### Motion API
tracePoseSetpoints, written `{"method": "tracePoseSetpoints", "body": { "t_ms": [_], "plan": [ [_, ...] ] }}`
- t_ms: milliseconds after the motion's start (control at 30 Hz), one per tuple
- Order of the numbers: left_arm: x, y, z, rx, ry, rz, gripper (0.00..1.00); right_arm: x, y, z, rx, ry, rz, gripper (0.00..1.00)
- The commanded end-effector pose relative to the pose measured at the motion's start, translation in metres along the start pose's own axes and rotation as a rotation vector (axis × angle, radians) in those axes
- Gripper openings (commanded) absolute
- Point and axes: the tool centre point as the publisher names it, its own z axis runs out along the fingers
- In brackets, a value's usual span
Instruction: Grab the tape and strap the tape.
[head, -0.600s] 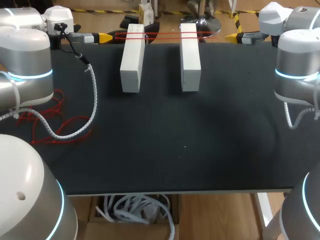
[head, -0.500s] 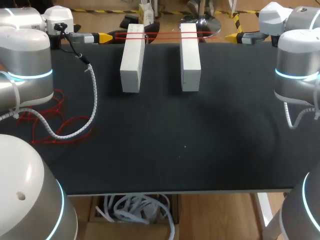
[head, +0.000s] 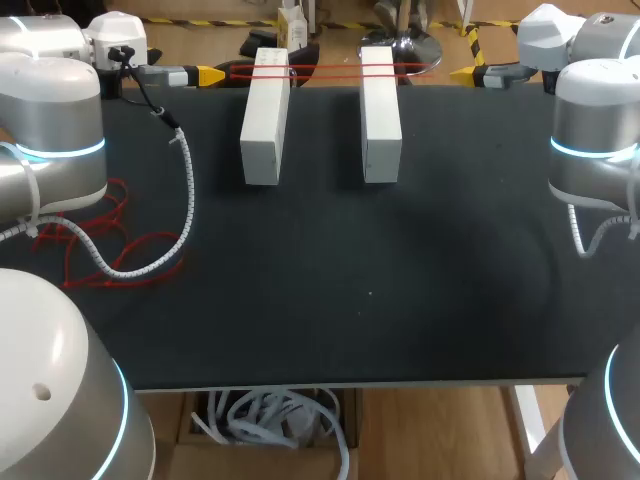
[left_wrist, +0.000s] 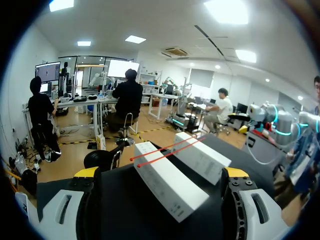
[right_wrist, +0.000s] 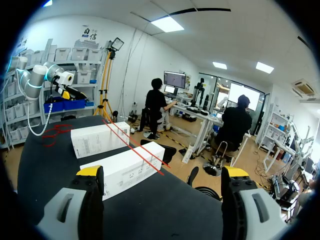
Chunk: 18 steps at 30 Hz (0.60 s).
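Note:
Two long white boxes (head: 266, 115) (head: 380, 110) lie side by side at the far part of the black table (head: 350, 290). A thin red tape (head: 325, 69) runs in two strands across their far ends. My left gripper (head: 210, 75) hangs at the far left, just off the tape's left end, open and empty. In the left wrist view the gripper (left_wrist: 160, 172) faces the near box (left_wrist: 165, 182) and the red tape (left_wrist: 165, 150). My right gripper (head: 465, 73) is at the far right, open; in its wrist view the gripper (right_wrist: 161, 171) looks at the boxes (right_wrist: 122, 167) and the tape (right_wrist: 135, 142).
A loose heap of red tape (head: 95, 240) lies at the table's left edge, under a white coiled cable (head: 185, 200) that hangs from my left arm. The table's far edge is right behind the boxes.

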Motion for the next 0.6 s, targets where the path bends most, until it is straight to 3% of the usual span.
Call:
{"method": "tracePoseSetpoints", "body": {
  "t_ms": [33, 333, 467, 600],
  "plan": [
    [-0.001, 0.000, 0.001, 0.016, 0.049, 0.050, 1.00, -0.001, -0.001, 0.000, -0.002, 0.002, 0.000, 1.00],
    [0.016, -0.013, 0.000, 0.076, 0.432, 0.327, 1.00, -0.001, -0.001, 0.000, -0.002, 0.002, 0.000, 1.00],
    [0.030, -0.019, -0.004, 0.072, 0.530, 0.437, 1.00, -0.001, -0.001, 0.000, -0.002, 0.002, 0.000, 1.00],
    [0.030, -0.019, -0.004, 0.072, 0.530, 0.437, 1.00, -0.001, -0.001, 0.000, -0.002, 0.002, 0.000, 1.00]
  ]
}}
